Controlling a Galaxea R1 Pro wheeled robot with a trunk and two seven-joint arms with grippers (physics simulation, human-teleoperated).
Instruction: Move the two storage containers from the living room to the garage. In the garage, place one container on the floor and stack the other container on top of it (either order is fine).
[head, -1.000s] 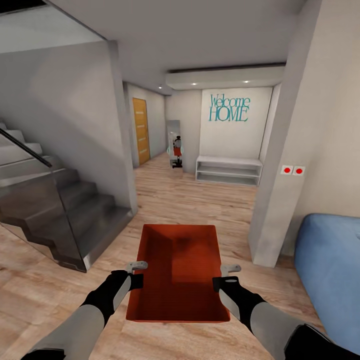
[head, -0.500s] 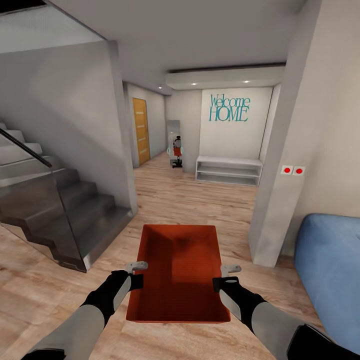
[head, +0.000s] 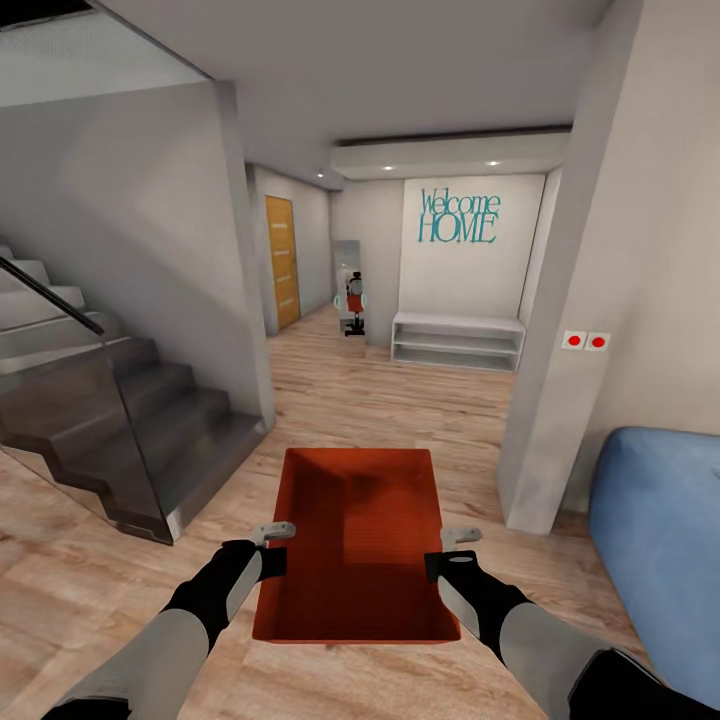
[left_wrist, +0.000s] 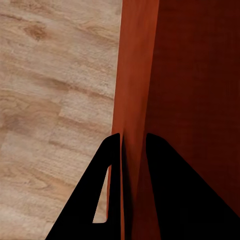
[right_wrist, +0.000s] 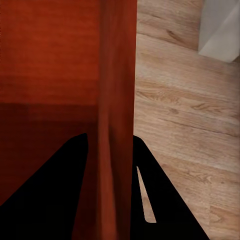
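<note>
Nothing has moved: left gripper (head: 273, 532) and right gripper (head: 461, 540) each pinch a side wall of one bin (head: 355, 545), carried above wood floor (head: 90, 560); garage not reached.

The storage container (head: 355, 545) is plain orange-red, darker on its shaded inner floor. The wood plank floor (head: 380, 395) is pale beige with brown grain streaks. The sofa (head: 660, 520) is soft blue. The stairs (head: 120, 420) are dark grey. The far door (head: 282, 262) is amber-yellow wood. Teal lettering (head: 458, 216) stands on a white wall above a white shelf unit (head: 457, 340). Two red dots mark the white wall switches (head: 585, 341). The gripper fingers (left_wrist: 165, 200) are black.
</note>
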